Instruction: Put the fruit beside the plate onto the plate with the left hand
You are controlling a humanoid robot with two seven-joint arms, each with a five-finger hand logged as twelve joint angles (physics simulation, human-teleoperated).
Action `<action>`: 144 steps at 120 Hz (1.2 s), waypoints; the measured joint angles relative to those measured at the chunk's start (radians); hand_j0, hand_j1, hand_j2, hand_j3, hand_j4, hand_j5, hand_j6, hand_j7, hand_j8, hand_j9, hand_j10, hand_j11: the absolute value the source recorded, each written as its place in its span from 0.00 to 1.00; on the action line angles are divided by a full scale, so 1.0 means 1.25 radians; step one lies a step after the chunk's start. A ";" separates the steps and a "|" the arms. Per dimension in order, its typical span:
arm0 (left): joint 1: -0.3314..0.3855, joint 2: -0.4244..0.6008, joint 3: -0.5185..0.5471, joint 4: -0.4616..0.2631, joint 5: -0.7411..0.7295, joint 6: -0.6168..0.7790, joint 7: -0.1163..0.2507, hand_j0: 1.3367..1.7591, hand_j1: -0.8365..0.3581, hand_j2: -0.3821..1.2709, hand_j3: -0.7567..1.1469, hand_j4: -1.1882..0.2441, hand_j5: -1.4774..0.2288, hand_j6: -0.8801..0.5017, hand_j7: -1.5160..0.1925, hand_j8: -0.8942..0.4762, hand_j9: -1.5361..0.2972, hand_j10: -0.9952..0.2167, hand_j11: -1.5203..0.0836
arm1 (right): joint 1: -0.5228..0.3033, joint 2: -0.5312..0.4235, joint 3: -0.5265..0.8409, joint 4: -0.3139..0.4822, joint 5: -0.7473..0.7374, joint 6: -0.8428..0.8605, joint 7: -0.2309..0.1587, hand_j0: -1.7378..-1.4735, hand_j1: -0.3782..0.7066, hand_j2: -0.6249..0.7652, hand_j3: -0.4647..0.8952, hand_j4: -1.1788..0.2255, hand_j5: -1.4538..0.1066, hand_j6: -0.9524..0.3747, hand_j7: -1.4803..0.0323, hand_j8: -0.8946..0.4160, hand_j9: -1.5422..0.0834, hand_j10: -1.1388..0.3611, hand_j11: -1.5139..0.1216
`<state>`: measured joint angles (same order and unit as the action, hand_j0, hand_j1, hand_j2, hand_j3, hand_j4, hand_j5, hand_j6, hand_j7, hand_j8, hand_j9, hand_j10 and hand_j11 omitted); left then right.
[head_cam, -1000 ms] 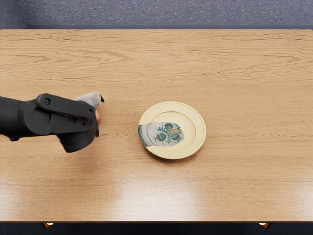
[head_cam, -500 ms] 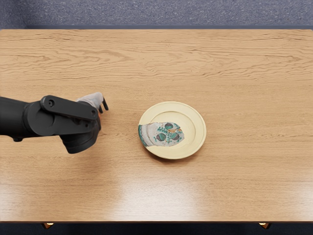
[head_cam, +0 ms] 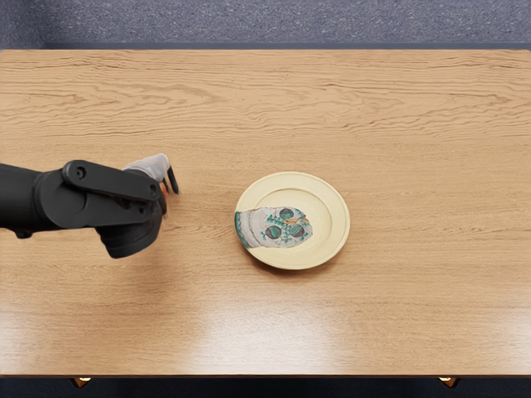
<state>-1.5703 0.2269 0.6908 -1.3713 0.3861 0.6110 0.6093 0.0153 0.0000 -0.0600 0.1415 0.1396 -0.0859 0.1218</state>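
A cream plate (head_cam: 333, 201) with a green and grey floral pattern lies near the table's middle. My left hand (head_cam: 163, 180) sits on the table to the plate's left, its dark forearm coming in from the left edge. The black fingers (head_cam: 153, 164) curl down over the fruit (head_cam: 164, 190). Only a thin orange sliver of the fruit shows under them; the wrist and palm hide the rest. The hand is about a hand's width from the plate's left rim. The right arm is out of view.
The wooden table (head_cam: 398, 108) stretches wide on all sides of the plate. Its front edge runs along the bottom of the picture and its far edge along the top.
The left hand's fingers have curled further down over the fruit, and the wrist has shifted slightly left and up. Slightly more of the orange fruit shows than a second ago. The plate has not moved.
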 joint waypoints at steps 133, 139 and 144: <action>0.008 -0.052 -0.424 -0.041 -0.113 -0.257 0.001 0.68 0.29 0.39 0.40 0.24 0.17 0.29 0.18 0.41 0.18 0.46 0.18 | 0.005 0.000 -0.001 0.001 -0.001 0.000 0.001 0.30 0.07 0.44 0.34 0.81 0.90 0.69 0.95 0.66 0.92 0.74 0.90; 0.014 -0.061 -0.425 -0.032 -0.112 -0.261 0.001 0.68 0.29 0.38 0.40 0.24 0.18 0.28 0.19 0.41 0.19 0.46 0.18 | 0.005 0.000 -0.001 0.001 -0.001 0.000 0.001 0.30 0.07 0.44 0.34 0.81 0.90 0.69 0.95 0.66 0.92 0.74 0.90; 0.029 -0.067 -0.430 -0.023 -0.110 -0.264 0.001 0.69 0.30 0.37 0.40 0.25 0.20 0.27 0.21 0.40 0.21 0.46 0.21 | 0.005 0.000 -0.001 0.001 -0.001 0.000 0.001 0.30 0.07 0.44 0.34 0.81 0.90 0.69 0.95 0.66 0.92 0.74 0.90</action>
<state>-1.5344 0.1432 0.1533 -1.4007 0.2483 0.2815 0.6110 0.0215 0.0000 -0.0611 0.1426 0.1386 -0.0859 0.1227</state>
